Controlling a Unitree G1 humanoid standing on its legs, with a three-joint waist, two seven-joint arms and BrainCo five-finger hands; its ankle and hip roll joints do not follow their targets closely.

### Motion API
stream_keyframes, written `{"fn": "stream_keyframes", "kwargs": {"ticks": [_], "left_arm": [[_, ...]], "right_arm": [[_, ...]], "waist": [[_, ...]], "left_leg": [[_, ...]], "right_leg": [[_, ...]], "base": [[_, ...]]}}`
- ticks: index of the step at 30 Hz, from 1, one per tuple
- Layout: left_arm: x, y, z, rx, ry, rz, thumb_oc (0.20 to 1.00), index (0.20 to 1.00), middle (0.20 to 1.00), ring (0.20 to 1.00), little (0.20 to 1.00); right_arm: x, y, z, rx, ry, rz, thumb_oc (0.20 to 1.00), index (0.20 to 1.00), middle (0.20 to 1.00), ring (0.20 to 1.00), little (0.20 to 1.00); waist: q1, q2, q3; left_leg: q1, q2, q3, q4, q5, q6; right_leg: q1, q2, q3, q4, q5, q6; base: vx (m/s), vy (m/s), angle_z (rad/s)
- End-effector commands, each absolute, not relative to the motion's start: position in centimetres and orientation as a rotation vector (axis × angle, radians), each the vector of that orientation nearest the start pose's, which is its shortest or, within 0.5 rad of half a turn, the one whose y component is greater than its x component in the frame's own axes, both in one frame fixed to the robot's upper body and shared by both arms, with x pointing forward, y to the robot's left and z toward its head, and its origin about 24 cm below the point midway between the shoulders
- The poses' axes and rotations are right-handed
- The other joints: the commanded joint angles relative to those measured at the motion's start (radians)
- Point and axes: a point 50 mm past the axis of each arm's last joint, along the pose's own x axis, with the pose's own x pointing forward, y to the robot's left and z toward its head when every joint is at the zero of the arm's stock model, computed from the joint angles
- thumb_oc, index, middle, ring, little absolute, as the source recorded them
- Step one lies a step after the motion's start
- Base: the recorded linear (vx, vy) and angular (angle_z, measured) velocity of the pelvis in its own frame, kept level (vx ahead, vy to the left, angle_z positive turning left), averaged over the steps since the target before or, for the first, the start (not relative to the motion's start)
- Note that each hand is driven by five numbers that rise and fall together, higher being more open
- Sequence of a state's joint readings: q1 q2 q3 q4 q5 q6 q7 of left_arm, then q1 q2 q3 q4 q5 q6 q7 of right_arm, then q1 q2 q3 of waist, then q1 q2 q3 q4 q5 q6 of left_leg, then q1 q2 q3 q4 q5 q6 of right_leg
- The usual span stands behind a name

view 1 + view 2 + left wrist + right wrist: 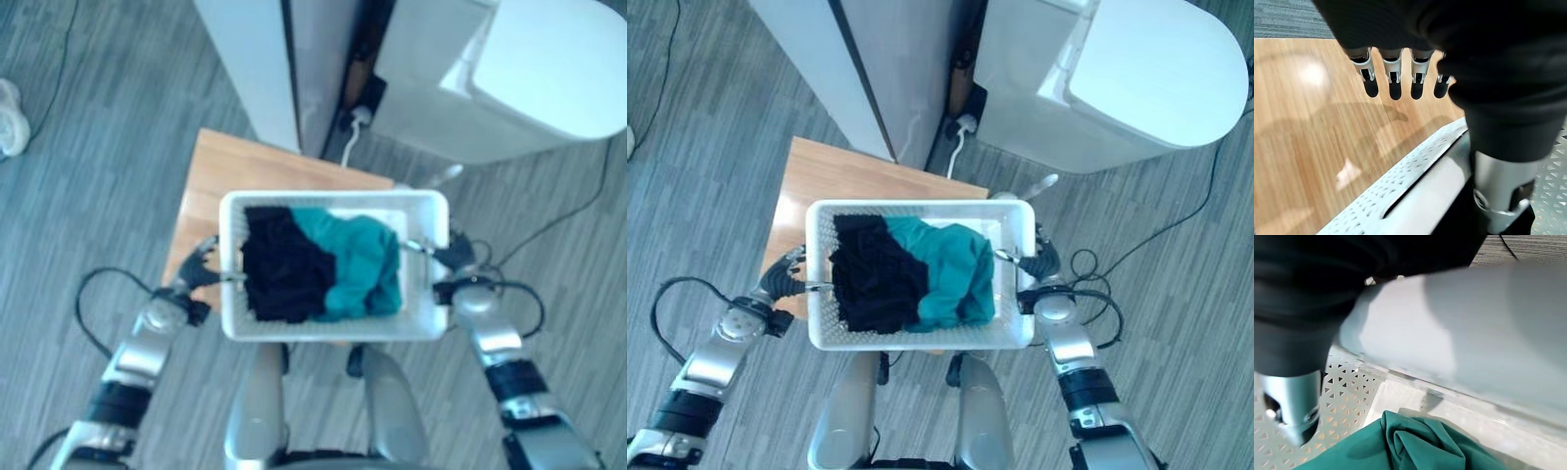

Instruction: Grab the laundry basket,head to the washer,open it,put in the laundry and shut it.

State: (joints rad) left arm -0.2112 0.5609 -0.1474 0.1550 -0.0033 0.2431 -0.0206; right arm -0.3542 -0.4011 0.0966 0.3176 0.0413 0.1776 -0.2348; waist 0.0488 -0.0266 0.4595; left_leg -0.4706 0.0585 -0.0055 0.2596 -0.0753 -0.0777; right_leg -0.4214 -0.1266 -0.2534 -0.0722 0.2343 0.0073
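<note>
The laundry basket (921, 335) is a white rectangular tub with perforated walls and a thick smooth rim, and it sits on a small wooden table (828, 171) above grey plank flooring. Inside lie two crumpled pieces of laundry: a black garment (872, 274) towards the robot's left and a teal garment (955, 269) beside it on the right, the two touching in the middle. The left hand (201, 266) is at the basket's left end; in its wrist view its fingers (1395, 81) hang fairly straight over the tabletop outside the wall, while its thumb lies over the rim by the handle slot. The right hand (1043, 262) is at the basket's right end, its thumb reaching over the rim into the tub; whether its fingers are curled under the rim cannot be told. Beyond the table stands a white toilet (1117, 83), next to a tall pale cabinet (872, 69).
</note>
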Motion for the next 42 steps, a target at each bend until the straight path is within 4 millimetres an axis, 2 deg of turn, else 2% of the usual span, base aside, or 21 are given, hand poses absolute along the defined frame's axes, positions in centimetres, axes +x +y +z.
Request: {"fn": "stream_keyframes", "kwargs": {"ticks": [1, 4, 9, 18, 26, 42], "left_arm": [[28.9, 22.6, 4.1, 0.572, 0.266, -0.051, 1.000, 1.000, 1.000, 1.000, 1.000], [29.2, 21.9, 4.0, 0.566, 0.260, -0.071, 1.000, 1.000, 1.000, 1.000, 1.000], [29.6, 21.0, 4.1, 0.549, 0.253, -0.100, 1.000, 1.000, 1.000, 1.000, 1.000], [31.1, 19.8, 4.8, 0.545, 0.226, -0.101, 1.000, 1.000, 1.000, 1.000, 1.000], [31.7, 19.1, 5.2, 0.533, 0.212, -0.107, 1.000, 1.000, 1.000, 1.000, 1.000], [32.3, 18.9, 6.0, 0.531, 0.189, -0.096, 1.000, 1.000, 1.000, 1.000, 1.000]], "right_arm": [[32.0, -20.0, 5.7, -0.414, 0.129, -0.129, 1.000, 1.000, 1.000, 1.000, 1.000], [32.3, -19.0, 5.5, -0.413, 0.134, -0.098, 1.000, 1.000, 1.000, 1.000, 1.000], [32.4, -17.8, 3.5, -0.435, 0.226, -0.025, 1.000, 1.000, 1.000, 1.000, 1.000], [32.7, -16.6, 2.7, -0.455, 0.282, 0.057, 1.000, 1.000, 1.000, 1.000, 1.000], [32.5, -16.2, 1.4, -0.465, 0.355, 0.109, 1.000, 1.000, 1.000, 1.000, 1.000], [32.5, -16.7, 0.6, -0.485, 0.418, 0.125, 1.000, 1.000, 1.000, 1.000, 1.000]], "waist": [[0.011, 0.031, -0.017], [0.013, 0.035, -0.016], [0.018, 0.041, -0.013], [0.016, 0.034, -0.009], [0.013, 0.026, -0.006], [0.014, 0.013, 0.003]], "left_leg": [[-0.019, 0.006, 0.017, -0.139, 0.108, 0.025], [-0.024, 0.007, 0.016, -0.145, 0.115, 0.023], [-0.028, 0.005, 0.009, -0.147, 0.120, 0.019], [-0.047, 0.006, 0.009, -0.153, 0.130, 0.014], [-0.052, 0.006, 0.006, -0.155, 0.133, 0.013], [-0.063, 0.006, 0.005, -0.143, 0.127, 0.012]], "right_leg": [[-0.006, -0.082, 0.009, 0.127, -0.129, 0.113], [-0.010, -0.083, 0.003, 0.128, -0.133, 0.112], [-0.013, -0.084, -0.006, 0.135, -0.138, 0.109], [-0.028, -0.085, -0.015, 0.137, -0.139, 0.108], [-0.029, -0.085, -0.023, 0.136, -0.139, 0.107], [-0.033, -0.085, -0.027, 0.144, -0.143, 0.105]], "base": [[0.01, 0.001, -0.04], [0.01, -0.002, -0.03], [0.01, -0.009, 0.03], [0.00, 0.000, 0.01], [0.00, -0.001, 0.00], [0.00, 0.000, 0.00]]}}
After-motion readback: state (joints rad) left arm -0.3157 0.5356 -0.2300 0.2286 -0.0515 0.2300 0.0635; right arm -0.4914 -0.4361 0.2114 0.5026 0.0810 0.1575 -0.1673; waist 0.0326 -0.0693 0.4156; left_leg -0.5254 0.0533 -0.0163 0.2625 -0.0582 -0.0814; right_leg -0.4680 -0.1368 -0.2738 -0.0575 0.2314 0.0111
